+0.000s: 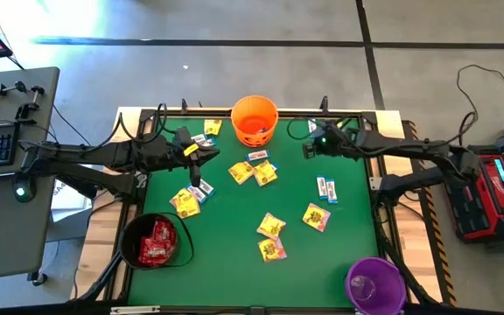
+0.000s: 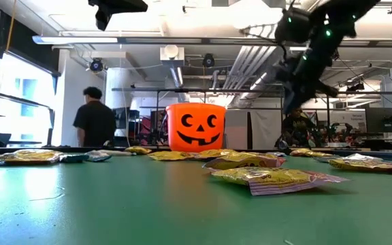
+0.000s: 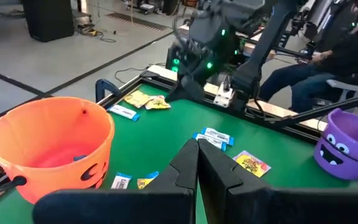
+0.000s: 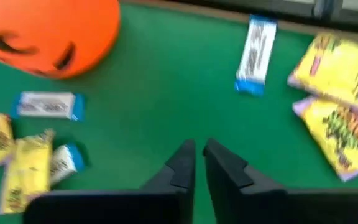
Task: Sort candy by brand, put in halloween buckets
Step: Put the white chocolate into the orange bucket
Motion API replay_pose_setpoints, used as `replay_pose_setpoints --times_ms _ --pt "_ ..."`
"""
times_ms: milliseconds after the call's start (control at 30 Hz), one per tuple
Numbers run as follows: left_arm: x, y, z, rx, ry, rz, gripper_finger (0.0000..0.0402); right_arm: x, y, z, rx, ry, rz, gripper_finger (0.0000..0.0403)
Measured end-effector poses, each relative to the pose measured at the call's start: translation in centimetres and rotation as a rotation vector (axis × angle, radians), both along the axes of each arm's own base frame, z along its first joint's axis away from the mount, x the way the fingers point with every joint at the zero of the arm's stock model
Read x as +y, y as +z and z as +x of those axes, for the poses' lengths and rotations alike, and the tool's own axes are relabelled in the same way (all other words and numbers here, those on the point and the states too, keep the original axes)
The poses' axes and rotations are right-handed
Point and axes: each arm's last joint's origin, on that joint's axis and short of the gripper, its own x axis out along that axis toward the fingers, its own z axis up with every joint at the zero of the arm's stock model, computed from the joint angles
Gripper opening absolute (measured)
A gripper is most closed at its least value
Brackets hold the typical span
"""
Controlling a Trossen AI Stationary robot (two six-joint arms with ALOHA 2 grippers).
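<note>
Black bucket (image 1: 154, 241): sitting at the counter's (image 1: 234, 227) near-left corner, holding red candy packets (image 1: 157, 242).
Left gripper (image 1: 201, 158): hovering over the far-left counter beside yellow packets (image 1: 185, 201), its fingers (image 3: 188, 163) pressing together on nothing.
Orange bucket (image 1: 255, 120): standing at the far edge, centre; a blue-white packet (image 3: 79, 158) is lying inside.
Loose yellow packets (image 1: 271, 226) and white-blue packets (image 1: 326, 189): lying scattered mid-counter.
Right gripper (image 1: 310, 149): hanging just right of the orange bucket, fingers (image 4: 182, 163) nearly touching, holding nothing.
Purple bucket (image 1: 374, 284): sitting at the near-right corner.
</note>
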Motion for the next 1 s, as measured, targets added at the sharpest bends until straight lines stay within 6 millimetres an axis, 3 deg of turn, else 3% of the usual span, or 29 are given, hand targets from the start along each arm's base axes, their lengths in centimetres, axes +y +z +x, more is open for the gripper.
replay_pose_setpoints --times_ms 167,400,667,1000 --pt "-0.1 0.1 0.1 -0.005 -0.036 0.018 0.0 0.2 -2.4 -0.5 -0.008 -0.023 0.018 0.0112" --pt "-0.1 0.0 0.2 -0.043 -0.057 0.028 0.0 -1.0 -3.4 -0.5 0.027 -0.134 -0.099 0.0212" --pt "0.1 -3.9 0.1 -0.197 -0.083 -0.038 0.0 -3.7 -5.8 0.8 0.024 -0.131 -0.101 0.0228" --pt "0.8 -3.8 -0.5 -0.216 -0.045 -0.042 0.0 -6.0 -9.2 1.0 0.11 -0.142 -0.08 0.0228"
